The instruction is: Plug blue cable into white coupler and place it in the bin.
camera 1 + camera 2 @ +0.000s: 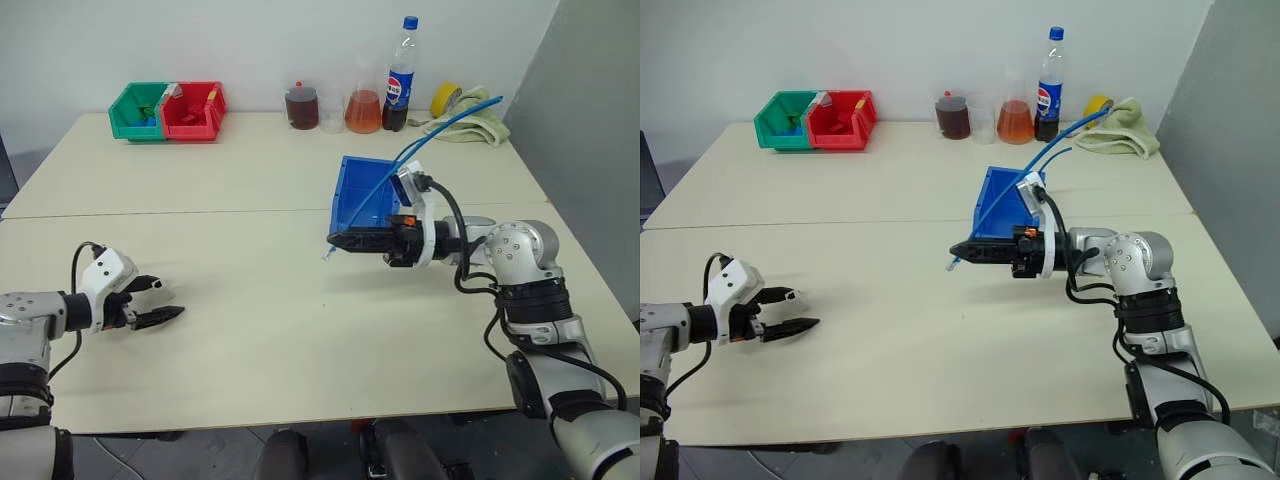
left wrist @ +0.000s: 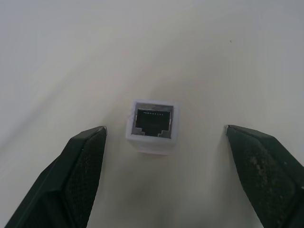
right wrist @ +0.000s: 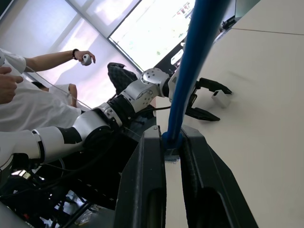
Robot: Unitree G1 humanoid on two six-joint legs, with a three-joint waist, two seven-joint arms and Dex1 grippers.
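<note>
The white coupler [image 2: 152, 126] lies on the table with its dark socket facing the camera, between the spread fingers of my open left gripper [image 1: 166, 299], touching neither. My right gripper [image 1: 336, 241] hovers level above the table's middle, pointing left, shut on the blue cable [image 1: 385, 180] near its end. The clear plug [image 1: 325, 256] sticks out just past the fingertips. From there the cable arcs up and back over the blue bin [image 1: 362, 190], which stands right behind the right gripper. The right wrist view shows the cable [image 3: 190, 76] clamped between the fingers and the coupler [image 3: 221, 98] far ahead.
A green bin [image 1: 137, 112] and a red bin [image 1: 194, 110] stand at the back left. Flasks of brown [image 1: 301, 107] and orange liquid [image 1: 363, 110], a cola bottle [image 1: 399, 80], yellow tape [image 1: 445, 98] and a cloth [image 1: 470, 128] line the back right. A person [image 3: 28, 80] stands on my side of the table.
</note>
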